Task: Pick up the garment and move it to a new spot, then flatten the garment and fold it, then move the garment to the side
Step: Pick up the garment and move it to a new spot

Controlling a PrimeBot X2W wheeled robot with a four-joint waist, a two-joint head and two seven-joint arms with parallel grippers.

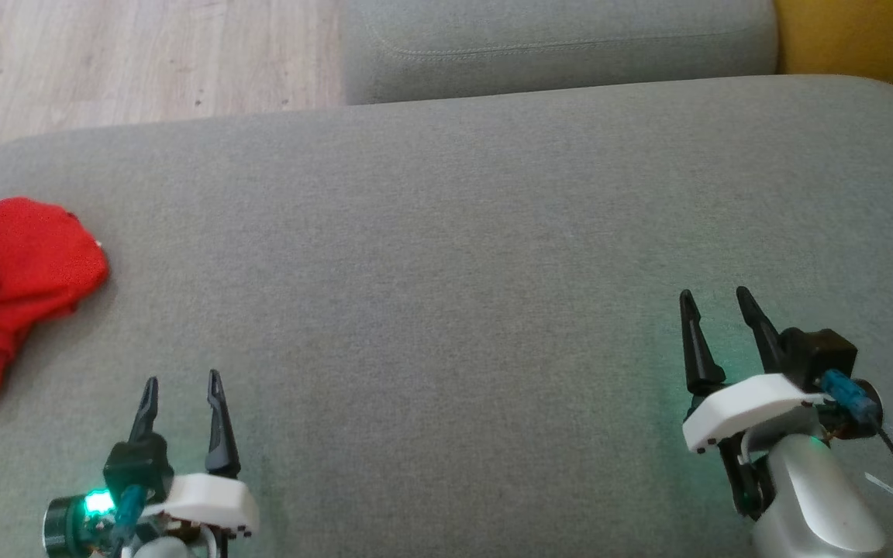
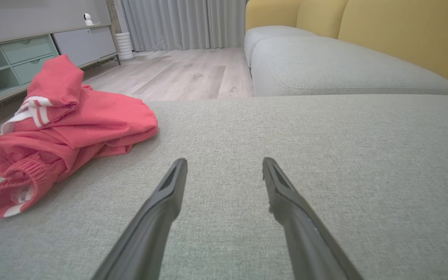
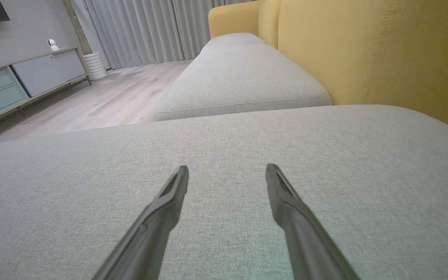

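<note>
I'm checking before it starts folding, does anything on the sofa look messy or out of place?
Yes: the red garment lies crumpled in a heap at the left edge of the grey cushion, folds bunched and a striped cuff sticking out, not flat. Nothing looks spilled or damaged.

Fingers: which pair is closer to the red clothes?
The left fingers: the red garment lies near them, while the right fingers are far across the grey cushion.

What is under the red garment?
The garment lies crumpled on the grey cushion, near its left edge. The part of the cushion beneath it is covered, so anything lying there cannot be seen.
</note>
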